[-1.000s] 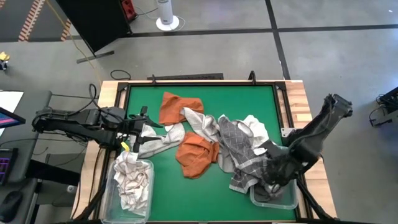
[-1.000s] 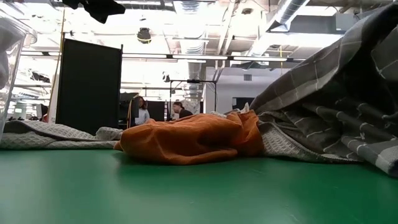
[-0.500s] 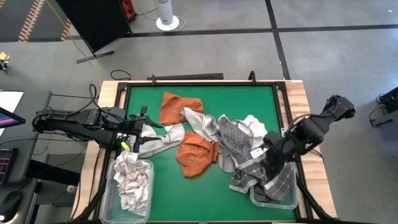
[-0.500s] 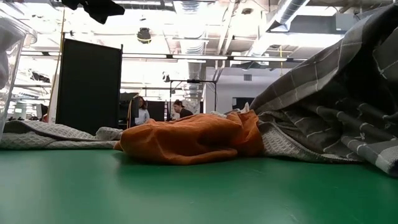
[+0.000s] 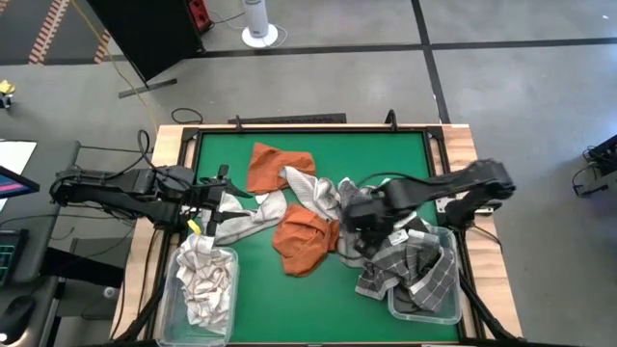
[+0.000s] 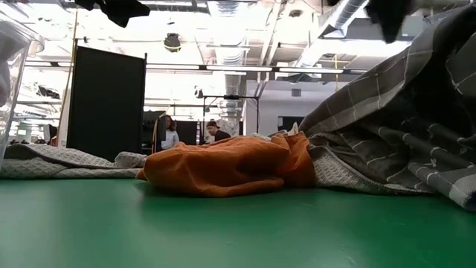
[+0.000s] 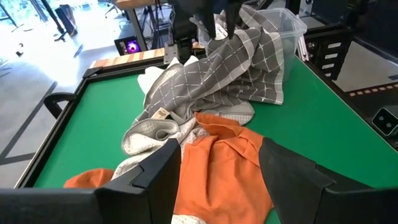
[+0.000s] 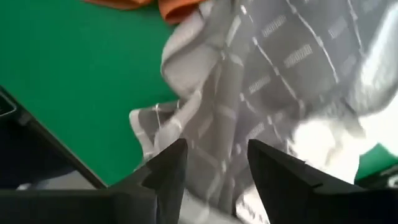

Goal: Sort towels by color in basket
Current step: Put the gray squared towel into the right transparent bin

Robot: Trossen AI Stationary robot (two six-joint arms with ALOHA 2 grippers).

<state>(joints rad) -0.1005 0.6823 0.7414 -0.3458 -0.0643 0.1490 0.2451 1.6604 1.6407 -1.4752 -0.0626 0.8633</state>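
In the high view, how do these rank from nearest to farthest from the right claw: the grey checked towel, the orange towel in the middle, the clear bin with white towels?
From the right claw, in the high view:
1. Grey checked towel: directly beneath it, at the table's right.
2. Middle orange towel: just beside it, toward the centre.
3. Clear bin with white towels: far across, at the front left corner.

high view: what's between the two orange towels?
In the high view, a light grey towel lies between the upper orange towel and the lower orange towel, overlapping both.
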